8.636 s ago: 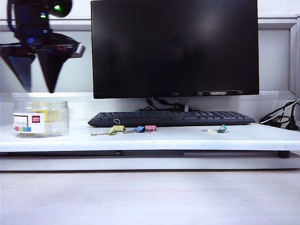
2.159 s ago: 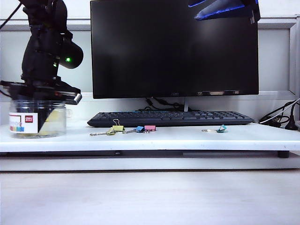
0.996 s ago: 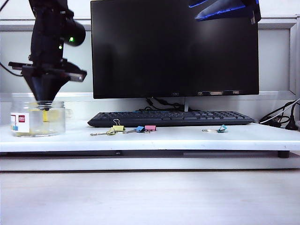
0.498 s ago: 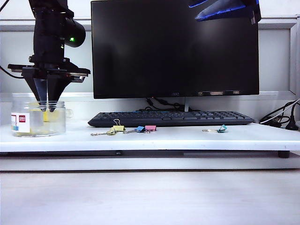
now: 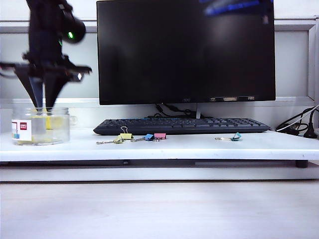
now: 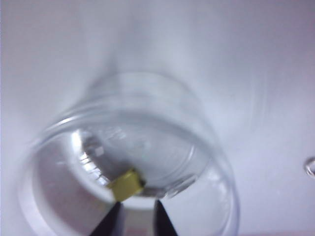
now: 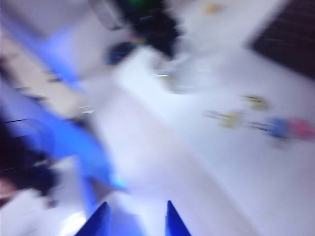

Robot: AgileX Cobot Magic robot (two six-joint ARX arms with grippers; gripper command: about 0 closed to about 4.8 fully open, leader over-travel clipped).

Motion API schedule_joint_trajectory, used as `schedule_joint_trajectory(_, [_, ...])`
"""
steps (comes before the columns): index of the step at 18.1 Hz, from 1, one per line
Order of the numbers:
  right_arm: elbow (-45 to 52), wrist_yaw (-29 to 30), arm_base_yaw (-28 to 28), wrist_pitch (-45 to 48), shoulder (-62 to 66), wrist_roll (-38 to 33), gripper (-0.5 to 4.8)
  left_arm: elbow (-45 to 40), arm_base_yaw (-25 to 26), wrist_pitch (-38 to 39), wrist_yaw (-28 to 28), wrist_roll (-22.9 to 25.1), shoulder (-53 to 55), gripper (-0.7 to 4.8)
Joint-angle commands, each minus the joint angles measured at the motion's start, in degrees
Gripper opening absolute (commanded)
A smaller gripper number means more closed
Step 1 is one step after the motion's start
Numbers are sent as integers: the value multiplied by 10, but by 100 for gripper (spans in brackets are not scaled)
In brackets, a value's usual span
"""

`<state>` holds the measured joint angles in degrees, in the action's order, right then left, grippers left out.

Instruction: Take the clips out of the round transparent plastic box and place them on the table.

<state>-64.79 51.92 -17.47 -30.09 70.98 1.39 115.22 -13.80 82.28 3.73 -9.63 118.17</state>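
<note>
Left gripper: risen since half a second ago to the mouth of the round transparent plastic box at the left end of the long white table; fingers narrowly parted, nothing at their tips, pale-yellow clip beyond them on the box's floor. Extraction not underway. Right gripper: high above the monitor, spread, empty.

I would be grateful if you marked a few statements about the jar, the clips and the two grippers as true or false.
1. The left gripper is at the mouth of the round transparent plastic box. True.
2. The left gripper holds a pink clip. False: nothing sits at its fingertips.
3. The box lies tipped on its side. False: it stands upright on the table.
4. Some clips lie in front of the keyboard. True.
5. The right gripper is closed on the teal clip. False: its jaws are open and empty, high up.
</note>
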Motion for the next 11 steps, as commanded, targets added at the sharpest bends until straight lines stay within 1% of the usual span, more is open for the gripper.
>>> schedule_joint_trajectory(1, [-2,48,-1,18,-2,1,148,0,16,7,-4,8,-19,93])
schedule_joint_trajectory(2, [-2,48,-1,18,-2,1,148,-2,16,7,-14,8,-22,93])
schedule_joint_trajectory(5, [-2,48,-1,18,-2,1,148,-21,16,7,-17,6,-23,93])
schedule_joint_trajectory(6, [-2,48,-1,18,-2,1,148,-43,16,7,-27,0,-23,93])
schedule_joint_trajectory(9, [-2,48,-1,16,-2,2,148,-71,16,7,-27,-6,-23,93])
schedule_joint_trajectory(11, [-2,48,-1,16,-2,2,148,-72,16,7,-27,-15,-23,93])
